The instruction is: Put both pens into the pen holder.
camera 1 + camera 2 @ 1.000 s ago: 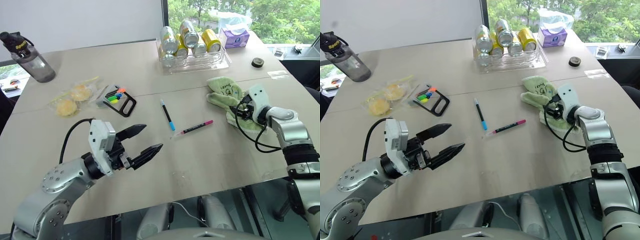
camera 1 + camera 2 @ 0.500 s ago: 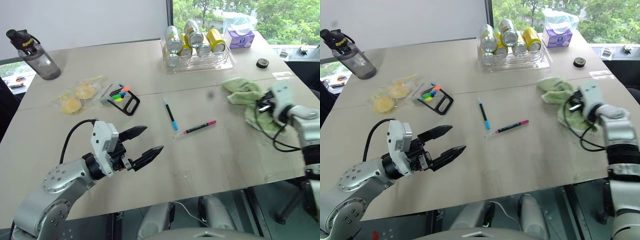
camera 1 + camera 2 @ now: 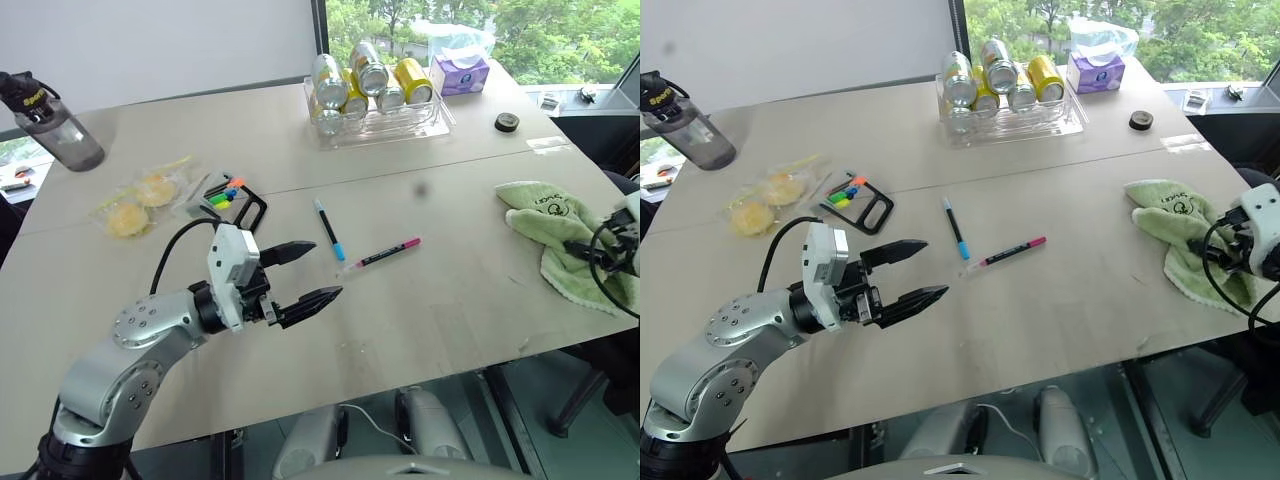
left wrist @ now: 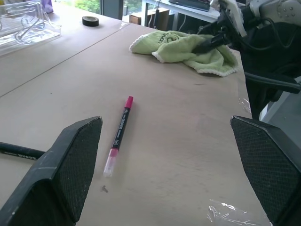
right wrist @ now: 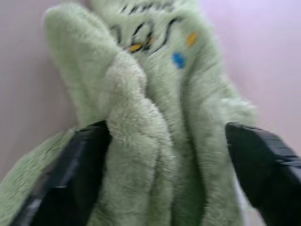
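Pale wood-grain desk point(image 3: 440, 300), seamed across its middle, with a window and green trees behind it.

Nearest you:
- Your left hand point(image 3: 305, 276), hovering over the near part of the desk, fingers spread wide apart and holding nothing. It points toward the pens.
- Your right hand point(image 5: 164, 155), at the right edge of the desk, fingers apart over a green towel point(image 3: 555, 235). The plush cloth bulges between the fingers, but you cannot tell whether it is gripped. The towel lies crumpled, partly over the desk's right edge.

Middle of the desk:
- Pink-ended pen point(image 3: 380, 257), lying flat just ahead of your left hand, its pink end toward the towel side.
- Black pen with light-blue ends point(image 3: 327, 229), lying flat just beyond the pink one. The two are near each other but apart.
- Pen holder point(image 3: 228, 196), to the left of the pens, lying by its black loop frame, with orange, green and blue marker tips showing. Neither pen is in it.
- Clear bag of yellow round pieces point(image 3: 140, 200), just left of the holder.

Far part of the desk:
- Dark water bottle point(image 3: 48, 120), upright at the far left.
- Clear tray of drink cans point(image 3: 375, 95), at the far centre.
- Purple tissue box point(image 3: 463, 73), behind the tray to its right.
- Small black round object point(image 3: 507, 122), near the far right edge.
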{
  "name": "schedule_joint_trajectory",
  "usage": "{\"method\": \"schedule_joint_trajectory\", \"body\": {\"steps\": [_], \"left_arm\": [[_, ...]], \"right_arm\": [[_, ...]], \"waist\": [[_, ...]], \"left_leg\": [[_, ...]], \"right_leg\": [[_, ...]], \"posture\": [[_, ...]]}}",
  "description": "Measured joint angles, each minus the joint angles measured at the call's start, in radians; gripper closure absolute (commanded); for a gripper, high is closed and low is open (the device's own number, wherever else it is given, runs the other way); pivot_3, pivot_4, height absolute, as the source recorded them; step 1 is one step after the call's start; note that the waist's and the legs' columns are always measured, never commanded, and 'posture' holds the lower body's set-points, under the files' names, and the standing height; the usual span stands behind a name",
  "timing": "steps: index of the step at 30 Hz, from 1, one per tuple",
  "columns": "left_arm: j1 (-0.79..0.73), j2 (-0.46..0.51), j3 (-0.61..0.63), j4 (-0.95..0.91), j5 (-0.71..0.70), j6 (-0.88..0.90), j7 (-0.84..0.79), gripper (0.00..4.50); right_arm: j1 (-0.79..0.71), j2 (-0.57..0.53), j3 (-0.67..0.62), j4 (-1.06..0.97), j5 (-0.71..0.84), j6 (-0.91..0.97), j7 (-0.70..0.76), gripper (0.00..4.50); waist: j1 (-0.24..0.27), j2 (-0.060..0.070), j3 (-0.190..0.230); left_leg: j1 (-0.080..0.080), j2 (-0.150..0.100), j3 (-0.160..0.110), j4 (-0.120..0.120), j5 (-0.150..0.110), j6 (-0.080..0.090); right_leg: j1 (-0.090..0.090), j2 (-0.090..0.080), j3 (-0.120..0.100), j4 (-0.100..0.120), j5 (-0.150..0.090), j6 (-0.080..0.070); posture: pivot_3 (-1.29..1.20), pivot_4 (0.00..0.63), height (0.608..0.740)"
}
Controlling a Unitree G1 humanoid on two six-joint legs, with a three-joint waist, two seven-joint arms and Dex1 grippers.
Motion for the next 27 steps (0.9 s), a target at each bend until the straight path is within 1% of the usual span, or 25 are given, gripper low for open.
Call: {"method": "schedule_joint_trajectory", "body": {"steps": [3, 6, 8, 11, 13, 16, 18, 20, 22, 24, 27], "left_arm": [[0.000, 0.000, 0.000, 0.004, 0.007, 0.000, -0.007, 0.00], [0.002, -0.002, 0.000, 0.004, 0.008, 0.000, -0.010, 0.00], [0.011, -0.003, 0.000, 0.003, 0.009, 0.000, -0.009, 0.00], [0.025, -0.006, 0.000, 0.001, 0.012, 0.000, -0.005, 0.00], [0.036, -0.007, 0.001, -0.001, 0.022, 0.000, -0.002, 0.00], [0.048, -0.005, 0.005, -0.006, 0.025, 0.001, -0.002, 0.00], [0.061, 0.008, 0.010, -0.007, 0.026, 0.001, -0.016, 0.00], [0.077, 0.021, 0.019, -0.008, 0.030, -0.002, -0.029, 0.00], [0.105, 0.045, 0.035, -0.010, 0.040, -0.007, -0.052, 0.00], [0.124, 0.055, 0.048, -0.011, 0.047, -0.015, -0.064, 0.00], [0.201, 0.087, 0.082, -0.030, 0.064, -0.022, -0.087, 0.00]], "right_arm": [[-0.006, -0.049, -0.030, -0.061, 0.058, 0.032, 0.061, 0.03], [-0.048, -0.051, -0.049, -0.063, 0.091, 0.021, 0.081, 0.03], [-0.078, -0.034, -0.069, -0.087, 0.147, 0.003, 0.128, 0.03], [-0.087, 0.024, -0.062, -0.201, 0.230, -0.038, 0.208, 0.03], [-0.067, 0.071, 0.000, -0.263, 0.245, -0.082, 0.253, 0.03], [-0.064, 0.143, 0.159, -0.283, 0.212, -0.162, 0.310, 0.03], [-0.138, 0.185, 0.292, -0.229, 0.135, -0.241, 0.342, 0.03], [-0.213, 0.218, 0.357, -0.178, 0.088, -0.296, 0.367, 0.03], [-0.344, 0.288, 0.445, -0.077, 0.023, -0.373, 0.405, 0.03], [-0.391, 0.319, 0.499, -0.025, -0.019, -0.423, 0.429, 0.03], [-0.487, 0.391, 0.617, 0.143, -0.142, -0.479, 0.435, 0.03]], "waist": [[0.000, 0.000, 0.000], [0.000, 0.000, 0.000], [-0.002, 0.000, 0.000], [-0.002, 0.000, 0.000], [0.001, -0.001, 0.000], [0.001, -0.001, 0.000], [-0.003, -0.001, 0.001], [-0.002, -0.001, 0.001], [-0.009, -0.001, 0.001], [-0.002, -0.001, 0.001], [-0.003, -0.002, 0.001]], "left_leg": [[0.000, 0.000, 0.000, 0.000, 0.000, 0.000], [0.000, 0.000, 0.000, 0.000, 0.000, 0.000], [0.000, 0.000, 0.000, 0.000, 0.000, 0.000], [0.000, 0.001, -0.001, 0.000, 0.000, 0.000], [-0.001, 0.001, -0.002, 0.000, 0.000, 0.000], [-0.001, 0.000, -0.001, 0.001, 0.000, 0.000], [-0.001, 0.000, -0.001, 0.001, 0.000, 0.000], [0.000, 0.000, -0.001, 0.001, 0.000, 0.000], [0.000, 0.001, -0.001, 0.000, 0.000, -0.001], [-0.001, 0.001, -0.003, 0.000, 0.000, -0.001], [-0.002, 0.000, -0.003, 0.000, 0.000, -0.001]], "right_leg": [[0.000, 0.000, 0.000, 0.000, 0.000, 0.000], [0.000, 0.000, 0.000, -0.001, 0.000, 0.000], [0.000, 0.000, 0.000, -0.001, 0.000, 0.000], [0.000, 0.001, -0.001, -0.001, 0.000, 0.000], [0.000, 0.000, -0.001, -0.001, 0.000, 0.000], [0.000, 0.000, -0.001, -0.001, 0.000, 0.000], [0.000, 0.000, -0.001, 0.000, 0.000, 0.000], [0.000, 0.000, -0.001, 0.000, 0.000, 0.000], [-0.001, 0.001, -0.001, 0.001, 0.000, 0.000], [-0.001, 0.001, -0.002, 0.000, 0.000, 0.000], [-0.002, 0.000, -0.002, -0.001, 0.000, 0.000]], "posture": [[0.00, 0.150, 0.739], [0.00, 0.150, 0.739], [0.00, 0.150, 0.739], [0.00, 0.150, 0.739], [0.00, 0.150, 0.739], [0.00, 0.150, 0.739], [0.00, 0.150, 0.739], [0.00, 0.150, 0.739], [0.00, 0.150, 0.739], [0.00, 0.150, 0.739], [0.00, 0.150, 0.739]]}}
